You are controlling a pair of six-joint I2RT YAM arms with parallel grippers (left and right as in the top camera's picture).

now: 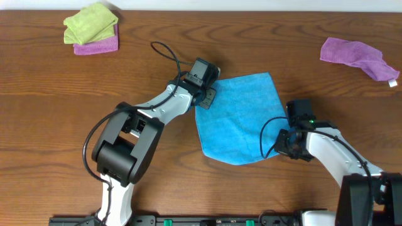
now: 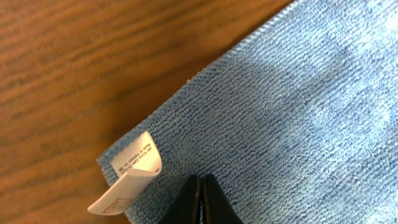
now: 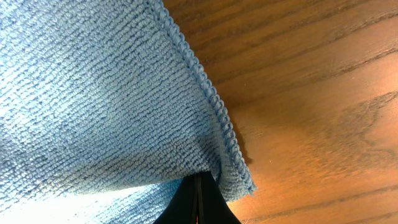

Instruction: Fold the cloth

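The sky-blue cloth point(image 1: 240, 118) lies spread on the wooden table, turned only slightly. My left gripper point(image 1: 204, 95) is at its upper-left corner. In the left wrist view the jaws point(image 2: 200, 182) are shut with their tips on the cloth point(image 2: 280, 106), beside a curled white care label point(image 2: 127, 177). My right gripper point(image 1: 281, 143) is at the lower-right corner. In the right wrist view its jaws point(image 3: 199, 180) are shut on the cloth point(image 3: 93, 93), and the stitched edge is raised and drapes over the tips.
A lime-green cloth point(image 1: 91, 22) lies on a purple cloth point(image 1: 99, 45) at the back left. Another purple cloth point(image 1: 357, 55) with a small tag lies crumpled at the back right. A black cable point(image 1: 166, 53) loops behind the left wrist.
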